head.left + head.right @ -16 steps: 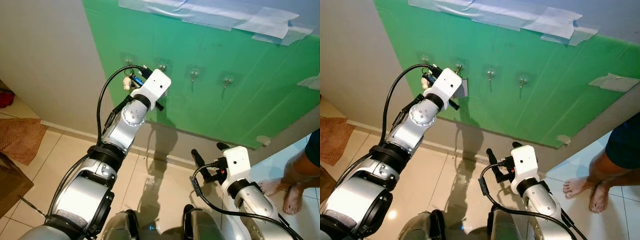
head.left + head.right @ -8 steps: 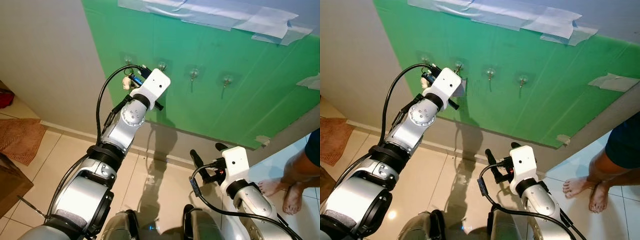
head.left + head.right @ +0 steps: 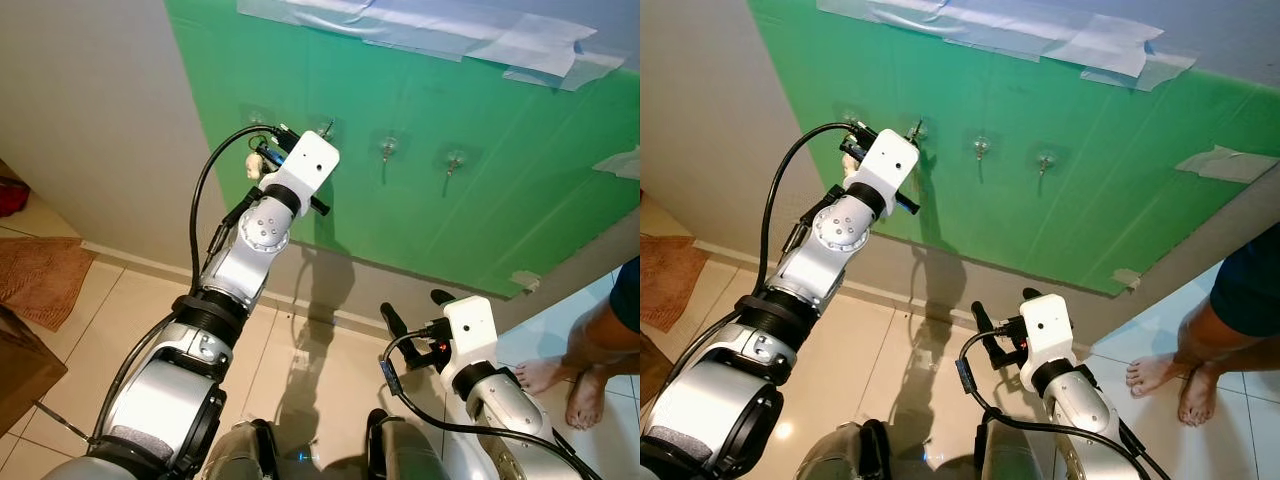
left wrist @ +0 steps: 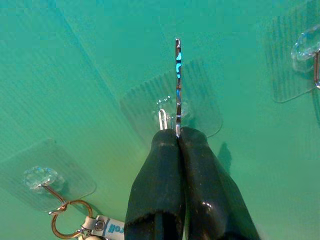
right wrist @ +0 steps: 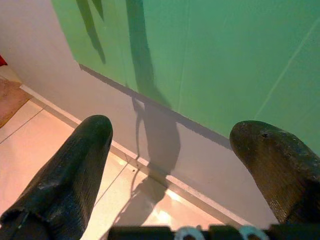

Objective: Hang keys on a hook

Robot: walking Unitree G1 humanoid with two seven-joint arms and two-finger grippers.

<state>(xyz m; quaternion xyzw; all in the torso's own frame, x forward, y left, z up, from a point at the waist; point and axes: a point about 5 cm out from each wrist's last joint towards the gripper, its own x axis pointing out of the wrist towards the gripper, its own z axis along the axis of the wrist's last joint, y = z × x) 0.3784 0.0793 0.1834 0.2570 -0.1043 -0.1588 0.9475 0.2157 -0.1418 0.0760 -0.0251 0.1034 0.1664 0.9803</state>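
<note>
The left gripper (image 4: 177,134) pinches a key ring (image 4: 177,82) against a clear hook (image 4: 163,118) on the green board (image 3: 480,150). The right gripper (image 5: 175,150) hangs low, fingers spread.

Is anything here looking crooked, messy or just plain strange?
Mostly the wall covering: the green sheet is stuck up with rumpled, uneven strips of tape along its top, and a loose strip sits at its right edge. Otherwise the clear hooks look intact, one already holding a key ring.
</note>
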